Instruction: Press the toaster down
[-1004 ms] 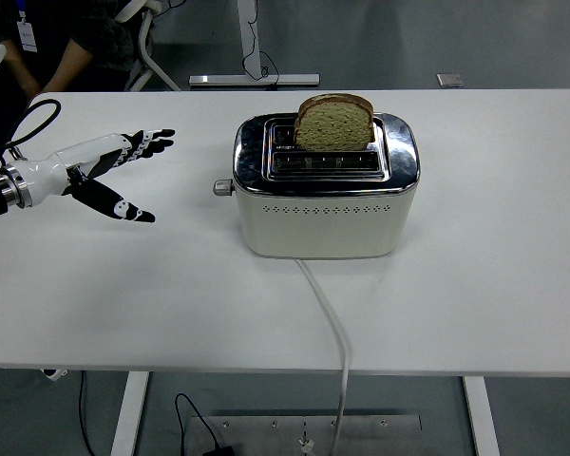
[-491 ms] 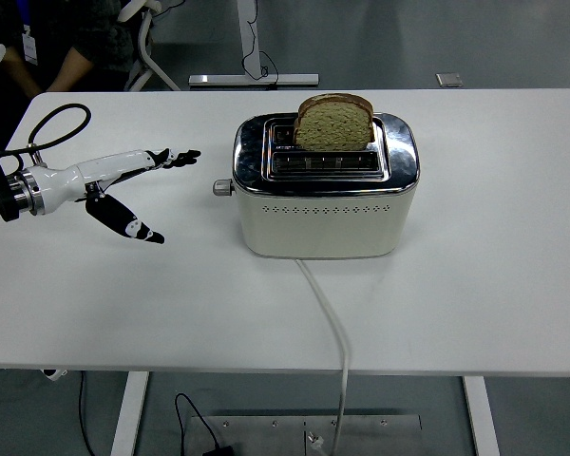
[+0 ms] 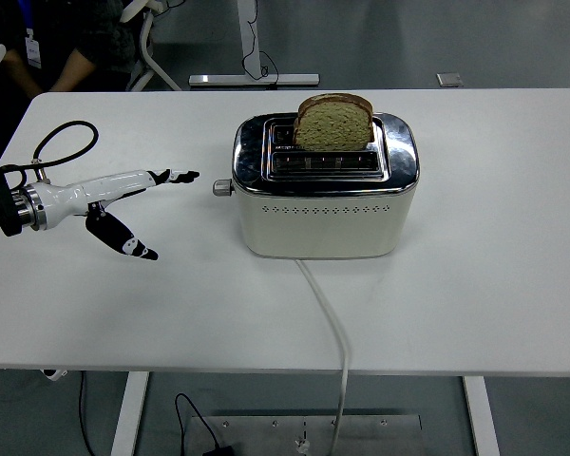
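Toaster (image 3: 325, 195) mid-table, lever (image 3: 222, 188) up on its left end, not yet pressed.
My left hand (image 3: 123, 204) spread, holding nothing, fingertips (image 3: 185, 175) aimed at the lever; bread (image 3: 334, 122) stands high in the slot.

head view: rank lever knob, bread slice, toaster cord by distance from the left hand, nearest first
From the left hand:
1. Lever knob, on the toaster's left end, just beyond the fingertips.
2. Bread slice, standing in the toaster's rear slot.
3. Toaster cord, trailing off the table's near edge.
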### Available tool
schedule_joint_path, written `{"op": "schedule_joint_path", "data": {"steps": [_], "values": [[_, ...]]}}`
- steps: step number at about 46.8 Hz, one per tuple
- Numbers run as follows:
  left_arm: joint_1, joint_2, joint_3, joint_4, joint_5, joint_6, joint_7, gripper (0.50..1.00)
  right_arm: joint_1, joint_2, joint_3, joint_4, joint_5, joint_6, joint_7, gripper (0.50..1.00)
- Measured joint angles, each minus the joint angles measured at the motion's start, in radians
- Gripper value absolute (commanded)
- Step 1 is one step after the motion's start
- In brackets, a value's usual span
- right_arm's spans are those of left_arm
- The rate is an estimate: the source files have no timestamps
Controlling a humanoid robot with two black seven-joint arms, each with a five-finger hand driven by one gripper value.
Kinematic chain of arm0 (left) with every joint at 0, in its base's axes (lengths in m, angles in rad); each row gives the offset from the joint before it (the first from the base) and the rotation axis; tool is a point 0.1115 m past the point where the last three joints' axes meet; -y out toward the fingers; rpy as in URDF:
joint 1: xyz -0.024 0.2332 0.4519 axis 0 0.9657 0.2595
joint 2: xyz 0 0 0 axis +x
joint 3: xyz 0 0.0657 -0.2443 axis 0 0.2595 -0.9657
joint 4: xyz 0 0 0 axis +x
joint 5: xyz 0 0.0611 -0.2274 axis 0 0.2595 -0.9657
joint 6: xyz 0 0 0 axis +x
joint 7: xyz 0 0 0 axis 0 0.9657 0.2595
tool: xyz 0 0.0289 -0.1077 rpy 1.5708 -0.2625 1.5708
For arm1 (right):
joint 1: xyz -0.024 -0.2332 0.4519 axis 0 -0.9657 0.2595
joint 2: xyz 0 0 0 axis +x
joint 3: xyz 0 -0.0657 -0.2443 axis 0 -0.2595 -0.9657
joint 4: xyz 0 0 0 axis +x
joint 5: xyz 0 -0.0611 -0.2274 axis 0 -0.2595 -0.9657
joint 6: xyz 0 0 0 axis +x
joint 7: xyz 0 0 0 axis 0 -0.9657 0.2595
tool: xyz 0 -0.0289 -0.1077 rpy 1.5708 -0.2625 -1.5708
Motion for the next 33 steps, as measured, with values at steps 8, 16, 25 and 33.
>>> {"op": "schedule_joint_path", "data": {"steps": [8, 16, 25, 33], "values": [[0.000, -0.007, 0.000, 0.000, 0.000, 0.002, 0.000, 1.000, 0.000, 0.000, 0.000, 0.000, 0.000, 0.000, 0.000, 0.998], [-0.001, -0.017, 0.005, 0.000, 0.002, 0.002, 0.000, 1.000, 0.000, 0.000, 0.000, 0.000, 0.000, 0.000, 0.000, 0.998], [-0.002, -0.026, 0.006, 0.000, 0.008, 0.002, 0.001, 1.000, 0.000, 0.000, 0.000, 0.000, 0.000, 0.000, 0.000, 0.998], [-0.003, -0.036, 0.006, 0.000, 0.008, 0.002, 0.003, 1.000, 0.000, 0.000, 0.000, 0.000, 0.000, 0.000, 0.000, 0.998]]}}
